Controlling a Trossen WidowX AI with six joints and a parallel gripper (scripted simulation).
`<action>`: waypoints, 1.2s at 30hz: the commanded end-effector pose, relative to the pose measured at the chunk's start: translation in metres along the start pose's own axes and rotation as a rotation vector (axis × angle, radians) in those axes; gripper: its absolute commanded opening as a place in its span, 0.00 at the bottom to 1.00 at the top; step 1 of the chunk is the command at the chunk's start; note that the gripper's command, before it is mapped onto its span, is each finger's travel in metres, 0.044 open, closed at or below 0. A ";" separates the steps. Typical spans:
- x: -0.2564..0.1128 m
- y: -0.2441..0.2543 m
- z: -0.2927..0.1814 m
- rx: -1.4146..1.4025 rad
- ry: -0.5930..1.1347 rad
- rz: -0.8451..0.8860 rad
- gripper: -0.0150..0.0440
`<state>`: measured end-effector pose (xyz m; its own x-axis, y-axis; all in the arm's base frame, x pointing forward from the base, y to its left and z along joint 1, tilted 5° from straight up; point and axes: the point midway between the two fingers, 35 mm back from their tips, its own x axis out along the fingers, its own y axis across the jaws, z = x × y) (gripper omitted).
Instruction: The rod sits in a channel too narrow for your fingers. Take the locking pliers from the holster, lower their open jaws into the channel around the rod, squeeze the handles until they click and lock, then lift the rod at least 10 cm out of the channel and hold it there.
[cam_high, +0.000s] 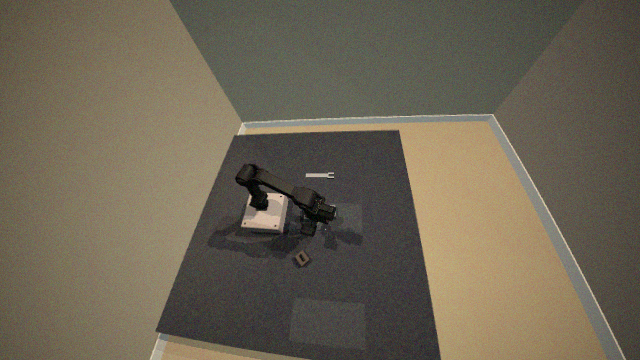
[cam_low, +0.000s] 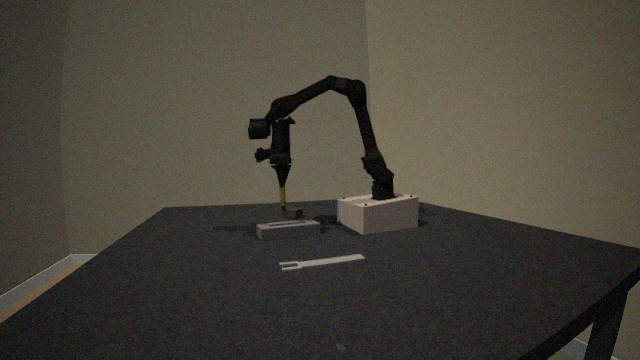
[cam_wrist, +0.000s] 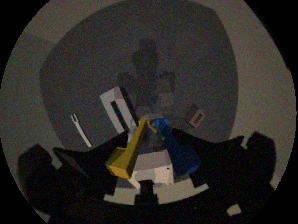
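The gripper (cam_low: 283, 206) (cam_wrist: 153, 121) points down between the holster and the channel block, above the table. Its yellow and blue fingers stand apart, around a small pale piece, apparently the locking pliers (cam_wrist: 154, 128); their shape is too dark to make out. The brown holster (cam_high: 297, 259) (cam_low: 295, 213) (cam_wrist: 190, 115) shows a dark slot with no pliers visible in it. The grey channel block (cam_low: 288, 231) (cam_wrist: 110, 95) has a long narrow slot; the arm covers most of it in the top view. The rod cannot be made out in the dark slot.
A flat white two-pronged piece (cam_high: 317, 175) (cam_low: 330, 261) (cam_wrist: 83, 133) lies on the dark table (cam_high: 370, 165) (cam_low: 210, 300), beyond the channel block from the holster. The arm's pale base box (cam_high: 262, 223) (cam_low: 390, 217) (cam_wrist: 160, 172) stands near the block and holster.
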<state>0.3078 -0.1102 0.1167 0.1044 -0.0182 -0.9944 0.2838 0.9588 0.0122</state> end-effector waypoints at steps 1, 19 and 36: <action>-0.001 0.006 0.000 -0.027 -0.006 -0.004 0.79; -0.001 0.034 -0.005 -0.127 -0.006 -0.001 0.79; -0.001 0.060 -0.011 -0.222 -0.006 0.001 0.79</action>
<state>0.3136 -0.0543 0.1163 0.1049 -0.0139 -0.9944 0.0881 0.9961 -0.0046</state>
